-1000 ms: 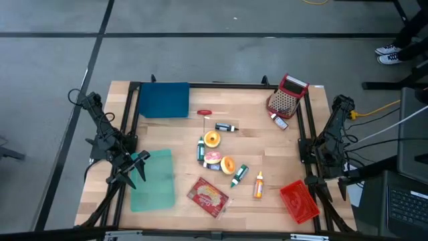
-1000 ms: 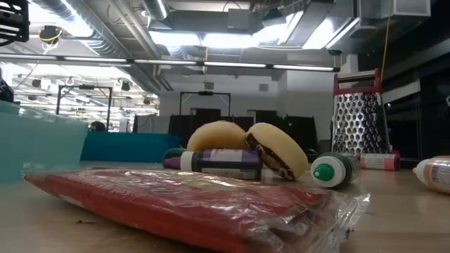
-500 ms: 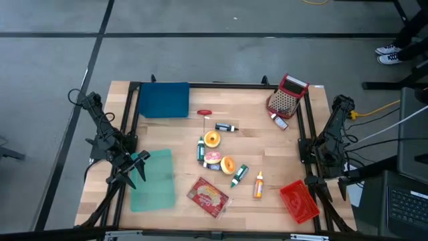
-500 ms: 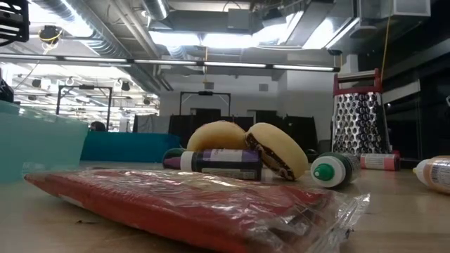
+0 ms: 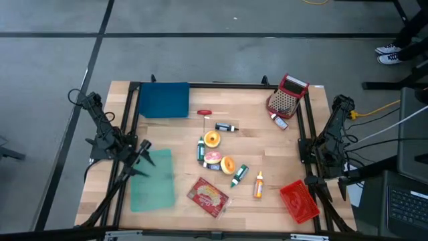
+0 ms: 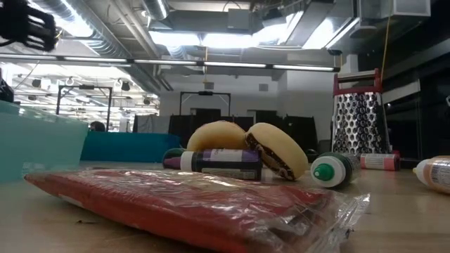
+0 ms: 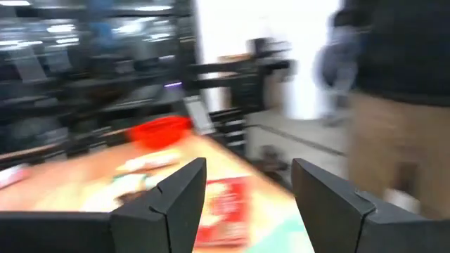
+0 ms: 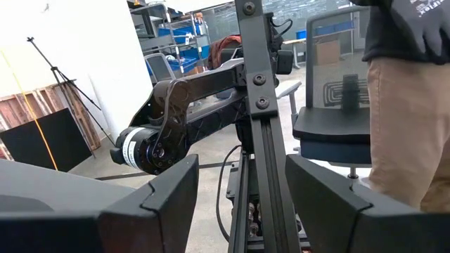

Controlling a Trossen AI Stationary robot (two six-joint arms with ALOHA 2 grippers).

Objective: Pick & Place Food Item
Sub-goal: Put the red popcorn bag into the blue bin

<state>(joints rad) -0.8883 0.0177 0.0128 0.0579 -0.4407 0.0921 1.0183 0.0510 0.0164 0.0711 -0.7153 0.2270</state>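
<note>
While both arms sit folded back at the sides of the wooden table [image 5: 267, 147], no food is picked up yet. Over on the left side, the left gripper [image 5: 142, 155] hangs above the edge of a pale green tray [image 5: 154, 184]. Its two dark fingers [image 7: 179, 193] stand wide apart and hold nothing. Behind the tray, at the far left corner, lies a dark blue bin [image 5: 164, 100]. A small red thing [image 5: 204, 112] lies just right of it.

Near the middle of the table sit the round donuts. One donut [image 5: 212, 139] is farthest back. A pink donut [image 5: 213, 158] and another yellow one [image 5: 227, 165] lie close together in front of it. Small bottles lie around them: a dark one [image 5: 227, 127], one with a green cap [image 5: 239, 176], and an orange bottle [image 5: 258, 185]. A red snack packet [image 5: 209, 197] lies near the front edge.

Farther right, a metal grater with a red handle [image 5: 285, 96] stands at the far corner. A red basket [image 5: 298, 201] sits at the near right corner. At the right edge, the right gripper [image 8: 239, 204] points away from the table, toward a person standing by a chair. Its fingers [image 8: 165, 193] are spread wide too, with nothing between them.
</note>
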